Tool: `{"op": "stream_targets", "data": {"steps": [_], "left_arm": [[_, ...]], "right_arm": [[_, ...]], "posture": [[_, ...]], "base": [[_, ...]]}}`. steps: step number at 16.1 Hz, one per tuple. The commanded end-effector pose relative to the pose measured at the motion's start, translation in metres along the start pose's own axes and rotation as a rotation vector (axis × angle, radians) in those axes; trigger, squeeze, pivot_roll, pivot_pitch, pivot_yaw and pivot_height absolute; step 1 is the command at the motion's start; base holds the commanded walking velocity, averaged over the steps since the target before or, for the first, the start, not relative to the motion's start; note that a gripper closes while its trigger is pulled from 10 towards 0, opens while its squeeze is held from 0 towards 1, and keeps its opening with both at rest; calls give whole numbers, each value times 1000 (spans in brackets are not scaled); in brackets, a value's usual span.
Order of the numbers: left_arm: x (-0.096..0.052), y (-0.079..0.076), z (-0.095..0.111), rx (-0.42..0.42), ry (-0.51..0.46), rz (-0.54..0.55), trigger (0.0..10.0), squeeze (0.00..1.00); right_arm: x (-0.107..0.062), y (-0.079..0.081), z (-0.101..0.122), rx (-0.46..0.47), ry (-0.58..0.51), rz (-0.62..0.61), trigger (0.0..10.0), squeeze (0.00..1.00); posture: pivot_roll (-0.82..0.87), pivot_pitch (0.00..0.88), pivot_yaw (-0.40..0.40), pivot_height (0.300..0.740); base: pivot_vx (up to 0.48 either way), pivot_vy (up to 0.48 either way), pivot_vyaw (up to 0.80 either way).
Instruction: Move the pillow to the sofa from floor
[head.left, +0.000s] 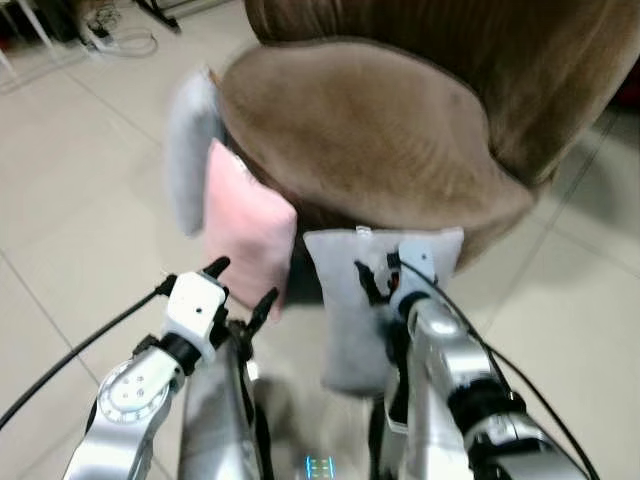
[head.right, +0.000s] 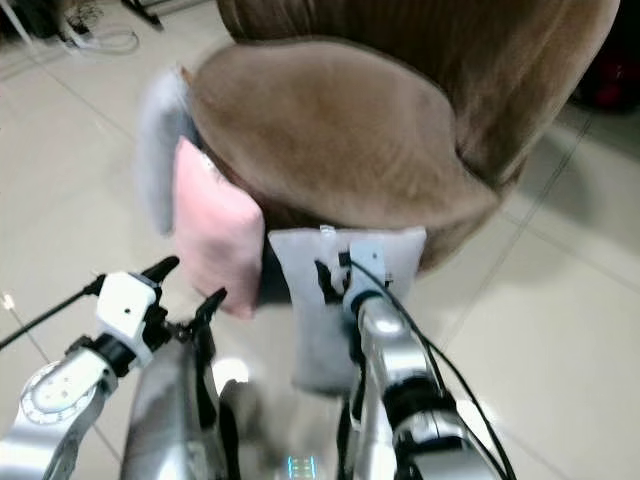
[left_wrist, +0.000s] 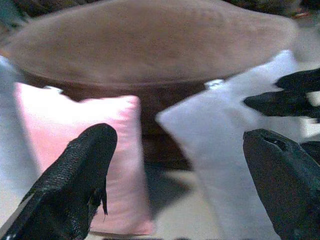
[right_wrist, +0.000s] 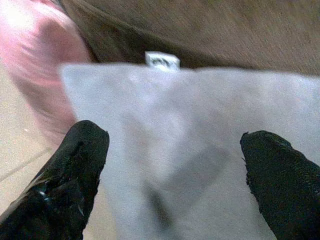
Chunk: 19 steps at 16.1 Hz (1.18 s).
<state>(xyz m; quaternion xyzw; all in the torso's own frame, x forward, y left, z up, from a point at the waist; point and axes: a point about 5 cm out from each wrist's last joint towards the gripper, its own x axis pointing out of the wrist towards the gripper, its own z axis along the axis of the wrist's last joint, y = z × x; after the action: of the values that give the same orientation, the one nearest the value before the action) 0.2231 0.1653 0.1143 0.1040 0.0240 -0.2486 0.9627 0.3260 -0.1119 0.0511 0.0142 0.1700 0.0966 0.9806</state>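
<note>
I see the pale grey fabric pillow (head.left: 350, 310) standing on the tiled floor (head.left: 80, 200), leaning against the brown velvet sofa (head.left: 370, 130). My right gripper (right_wrist: 172, 160) is spread wide before it, gripping nothing; its wrist view shows the white tag close up. My left gripper (head.left: 243, 285), also wide, risks snagging the neighbouring pink pillow (head.left: 250, 230).

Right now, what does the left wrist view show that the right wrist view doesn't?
Left wrist: the pink pillow in full, leaning on the sofa, whose seat front spans the picture, and the right gripper by the grey pillow.
Right wrist: the grey pillow close up between that gripper's open fingers, with a seam in the floor beside it.
Both: the grey pillow with its white tag, some of the pink pillow, and the brown sofa.
</note>
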Motion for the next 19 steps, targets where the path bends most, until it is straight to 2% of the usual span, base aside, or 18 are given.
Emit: {"op": "stream_targets", "data": {"steps": [1,3,4,5,8,9,10,12,14,19], "left_arm": [[-8,-12,0,-17,20,-81,10000,0],[-22,-20,4,-20,37,-119,10000,0],[-29,-23,6,-24,46,-130,10000,0],[-34,-23,6,-22,58,-137,10000,0],[-44,-24,6,-23,83,-142,10000,0],[-43,-23,7,-23,85,-136,10000,0],[-44,-22,8,-21,88,-127,10000,0],[-45,-21,9,-21,92,-120,10000,0],[-46,-22,9,-21,97,-120,10000,0],[-44,-22,9,-28,98,-133,10000,0]], "right_arm": [[4,-2,3,24,-8,-38,10000,1000],[10,0,10,47,-40,-86,10000,1000],[11,2,12,51,-54,-103,10000,804],[13,4,13,33,-63,-128,10000,0],[16,24,7,-46,-12,-125,10000,0],[16,27,3,-60,13,-136,3804,0],[16,27,1,-67,28,-151,0,0],[17,27,1,-61,33,-162,0,0],[18,28,3,-95,30,-172,0,0],[20,31,7,-85,26,-167,0,0]], "posture": [[64,350,-2,460],[84,379,-14,460],[88,397,-18,460],[88,406,-21,460],[80,411,-35,460],[79,410,-38,460],[79,404,-48,460],[81,404,-48,460],[81,403,-49,460],[83,393,-44,460]], "base": [[0,0,0],[0,0,0],[0,0,0],[0,0,0],[0,0,0],[0,0,0],[0,0,0],[0,0,0],[0,0,0],[0,0,0]]}}
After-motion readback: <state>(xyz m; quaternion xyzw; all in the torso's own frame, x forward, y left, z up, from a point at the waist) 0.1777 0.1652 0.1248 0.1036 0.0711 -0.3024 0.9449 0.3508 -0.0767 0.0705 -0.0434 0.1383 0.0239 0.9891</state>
